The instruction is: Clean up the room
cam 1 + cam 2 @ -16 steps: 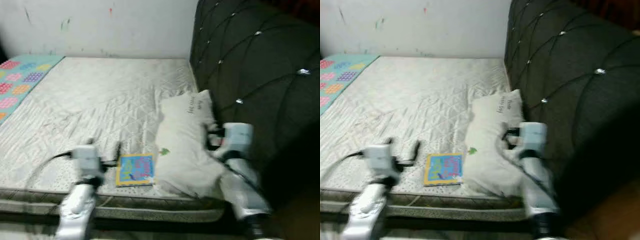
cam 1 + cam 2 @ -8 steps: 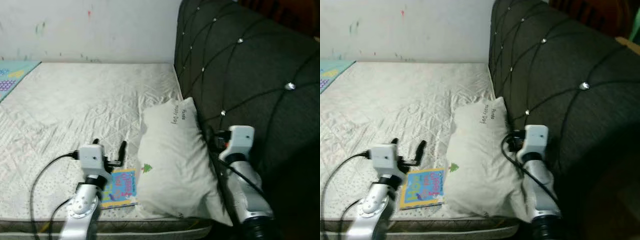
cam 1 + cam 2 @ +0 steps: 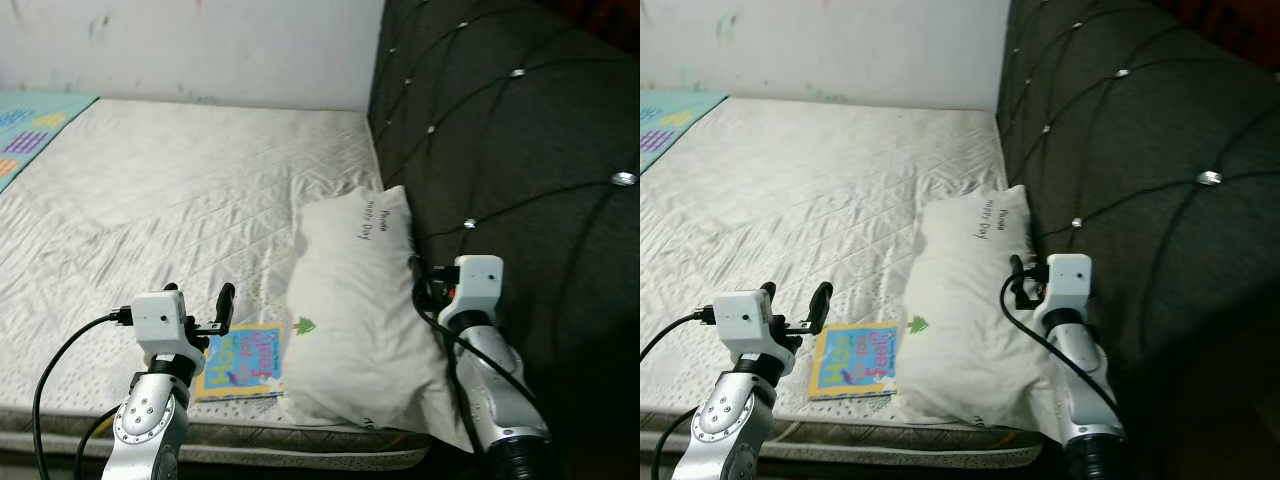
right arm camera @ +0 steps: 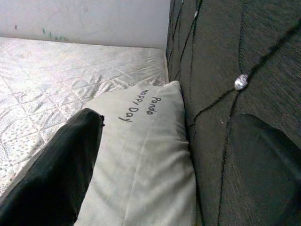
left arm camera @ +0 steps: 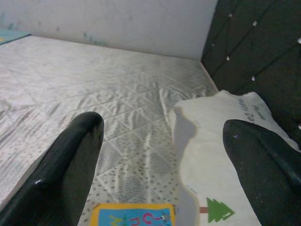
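Bed: a bare quilted white mattress (image 3: 180, 200) fills the middle of the head views, with a dark tufted headboard (image 3: 500, 130) standing along its 3 o'clock side and a pale wall (image 3: 200, 50) at 12 o'clock.
Pillow: a white pillow (image 3: 355, 310) printed "Panda Happy Day" lies lengthwise on the mattress, touching the headboard, at about 5 o'clock in the scene.
Book: a colourful children's book (image 3: 240, 362) lies flat near the mattress's front edge, just beside the pillow on its 9 o'clock side.
Mat: a pastel patterned play mat (image 3: 30, 125) shows at 10 o'clock, at the far corner.
Left pincer: the left pincer (image 5: 160, 155) hovers over the book's near edge, fingers (image 5: 70, 160) spread wide apart, released and holding nothing.
Right pincer: the right pincer (image 4: 178, 155) sits between pillow and headboard, fingers (image 4: 61, 165) spread, one over the pillow, one against the headboard; nothing grasped.
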Motion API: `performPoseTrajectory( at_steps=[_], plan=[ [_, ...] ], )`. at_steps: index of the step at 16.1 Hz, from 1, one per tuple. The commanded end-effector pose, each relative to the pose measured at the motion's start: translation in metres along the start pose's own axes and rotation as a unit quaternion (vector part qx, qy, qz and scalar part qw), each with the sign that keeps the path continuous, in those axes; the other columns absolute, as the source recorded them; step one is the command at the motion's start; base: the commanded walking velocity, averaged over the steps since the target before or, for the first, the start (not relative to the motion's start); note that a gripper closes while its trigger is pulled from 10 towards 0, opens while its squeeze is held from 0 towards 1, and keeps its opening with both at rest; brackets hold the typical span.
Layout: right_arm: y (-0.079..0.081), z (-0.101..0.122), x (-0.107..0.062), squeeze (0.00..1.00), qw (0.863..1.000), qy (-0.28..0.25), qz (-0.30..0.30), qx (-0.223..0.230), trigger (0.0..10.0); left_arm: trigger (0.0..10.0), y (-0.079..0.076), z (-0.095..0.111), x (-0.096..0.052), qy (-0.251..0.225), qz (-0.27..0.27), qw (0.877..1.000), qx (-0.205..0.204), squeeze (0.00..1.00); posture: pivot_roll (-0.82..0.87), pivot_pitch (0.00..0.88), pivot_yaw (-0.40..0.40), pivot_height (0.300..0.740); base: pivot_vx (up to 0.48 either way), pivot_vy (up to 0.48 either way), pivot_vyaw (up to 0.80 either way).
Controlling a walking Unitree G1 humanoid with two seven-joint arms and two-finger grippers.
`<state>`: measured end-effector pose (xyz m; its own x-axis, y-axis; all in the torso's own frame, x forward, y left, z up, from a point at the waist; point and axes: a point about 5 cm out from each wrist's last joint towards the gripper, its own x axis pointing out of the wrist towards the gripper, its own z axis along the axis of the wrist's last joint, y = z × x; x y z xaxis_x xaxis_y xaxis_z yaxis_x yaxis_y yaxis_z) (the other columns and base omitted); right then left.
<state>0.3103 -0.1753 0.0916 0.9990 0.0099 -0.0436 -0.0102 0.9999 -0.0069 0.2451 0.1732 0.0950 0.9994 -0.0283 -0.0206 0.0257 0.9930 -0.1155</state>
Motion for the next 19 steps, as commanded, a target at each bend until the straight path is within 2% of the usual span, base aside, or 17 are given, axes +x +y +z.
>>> performPoseTrajectory(
  at_steps=[1,9,18,19],
  plan=[
    [0.0036,0.0093,0.0038,0.00,1.000,-0.013,0.008,0.003,10.0,10.0,0.0029,0.0058,0.0007,-0.006,0.002,1.000,0.004,0.00,0.04,0.067,-0.039,0.740,0.000,0.386,0.00],
    [0.0016,0.0079,0.0025,0.00,1.000,-0.009,0.012,-0.004,10.0,10.0,0.0020,0.0086,0.0010,-0.005,-0.001,1.000,0.001,0.00,0.03,0.066,-0.039,0.740,0.000,0.420,0.00],
    [0.0000,0.0099,0.0027,0.00,1.000,-0.006,0.015,-0.004,10.0,10.0,0.0009,0.0081,0.0004,-0.001,-0.002,1.000,-0.008,0.00,0.02,0.080,-0.046,0.740,0.000,0.000,0.00],
    [-0.0001,0.0100,0.0027,0.00,1.000,-0.005,0.014,-0.002,10.0,10.0,0.0009,0.0081,0.0003,0.000,-0.002,1.000,-0.008,0.00,0.02,0.080,-0.046,0.740,0.000,0.000,-0.80]
  ],
)
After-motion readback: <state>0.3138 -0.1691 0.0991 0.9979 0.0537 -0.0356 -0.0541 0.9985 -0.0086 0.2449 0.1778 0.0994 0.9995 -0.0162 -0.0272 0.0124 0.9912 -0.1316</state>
